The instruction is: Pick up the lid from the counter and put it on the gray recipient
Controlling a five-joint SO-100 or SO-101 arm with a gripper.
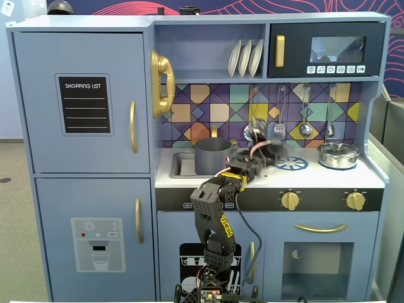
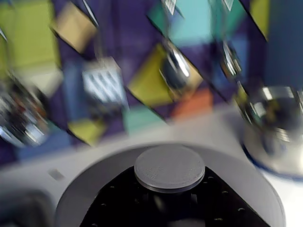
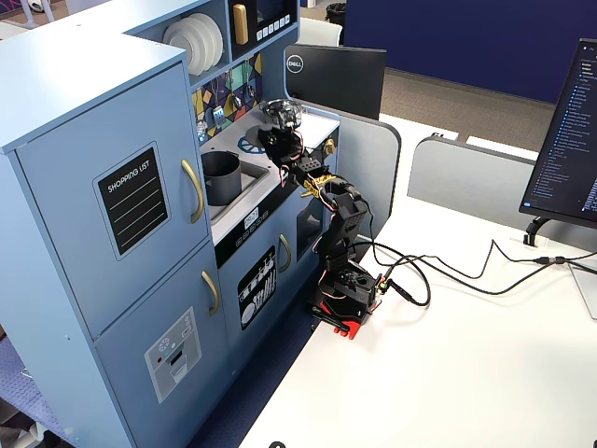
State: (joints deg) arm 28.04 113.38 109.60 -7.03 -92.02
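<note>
In the wrist view the dark-gray lid (image 2: pixel 90 187) fills the bottom of the frame, with its round knob (image 2: pixel 169 168) in the middle. My gripper (image 2: pixel 169 201) is shut on that knob, black fingers on either side. In a fixed view the gripper (image 1: pixel 264 150) is blurred and sits just above the counter, over the left edge of the blue-and-white burner print (image 1: pixel 293 164). The gray pot (image 1: pixel 213 155) stands open to its left, in the sink. The pot (image 3: pixel 221 177) and gripper (image 3: pixel 277 138) also show in the other fixed view.
A shiny silver pot with its lid (image 1: pixel 338 154) stands at the right end of the counter and also shows in the wrist view (image 2: pixel 277 127). Utensils (image 1: pixel 305 129) hang on the tiled back wall. The sink (image 1: pixel 182 165) lies under the gray pot.
</note>
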